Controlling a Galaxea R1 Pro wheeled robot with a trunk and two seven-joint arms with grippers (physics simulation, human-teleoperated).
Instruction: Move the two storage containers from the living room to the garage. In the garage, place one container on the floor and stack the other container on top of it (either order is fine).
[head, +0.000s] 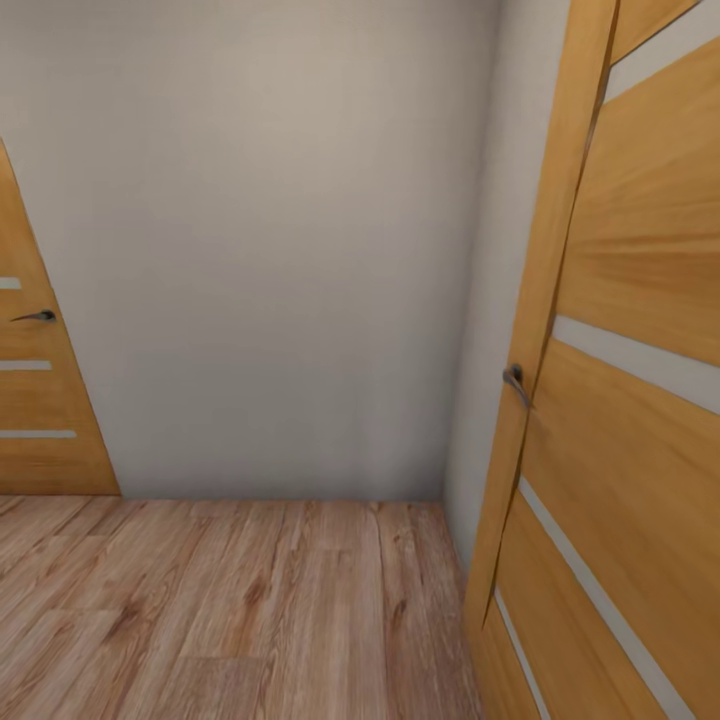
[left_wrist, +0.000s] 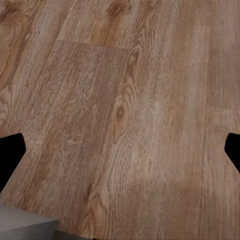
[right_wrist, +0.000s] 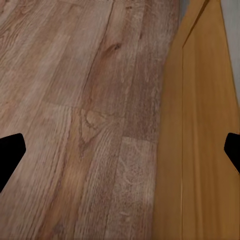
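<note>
Light wood planks make up the floor (head: 230, 610) in the head view, running up to a plain off-white wall (head: 260, 250) straight ahead. At the left edge stands an orange-brown wooden door (head: 35, 420) with pale horizontal strips and a dark lever handle (head: 35, 316). At the right, much nearer, is a second door of the same wood (head: 620, 430), with a grey lever handle (head: 515, 382) at its edge. Neither storage container appears here, so where they are cannot be told.

In the left wrist view, the left claw (left_wrist: 120, 155) looks down on the same plank floor (left_wrist: 125, 110). One dark fingertip (left_wrist: 11, 152) shows at one side edge of the picture and the other at the opposite edge, so the claw is spread wide with nothing between its fingers. A grey surface (left_wrist: 25, 225) sits in one corner; what it is cannot be told.

In the right wrist view, the right claw (right_wrist: 120, 155) is likewise spread wide and empty, one dark fingertip (right_wrist: 10, 155) at each side edge. Below it lies the plank floor (right_wrist: 75, 125), with the orange-brown door panel (right_wrist: 200, 150) beside it.
</note>
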